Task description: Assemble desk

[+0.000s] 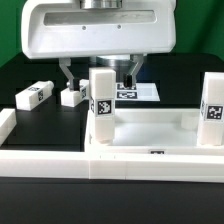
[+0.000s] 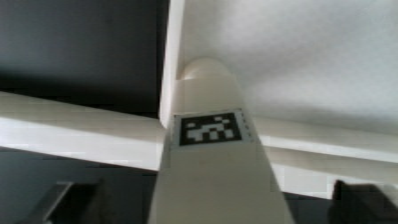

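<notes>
The white desk top [image 1: 160, 132] lies flat like a tray in the lower middle of the exterior view. Two white legs stand upright on it: one at its left corner [image 1: 102, 108] and one at its right corner [image 1: 213, 110], each with a black-and-white tag. My gripper [image 1: 99, 72] is open, one dark finger on each side of the left leg's top. In the wrist view the gripper [image 2: 217, 205] straddles that tagged leg [image 2: 217, 150], with gaps between it and both fingers [image 2: 68, 200]. The desk top [image 2: 320, 60] lies beneath. Two loose legs [image 1: 33, 95] [image 1: 72, 96] lie on the table at the exterior view's left.
A long white border rail [image 1: 60, 165] runs along the front and turns up the exterior view's left side. The marker board [image 1: 138, 93] lies flat behind the desk top. The table surface is black.
</notes>
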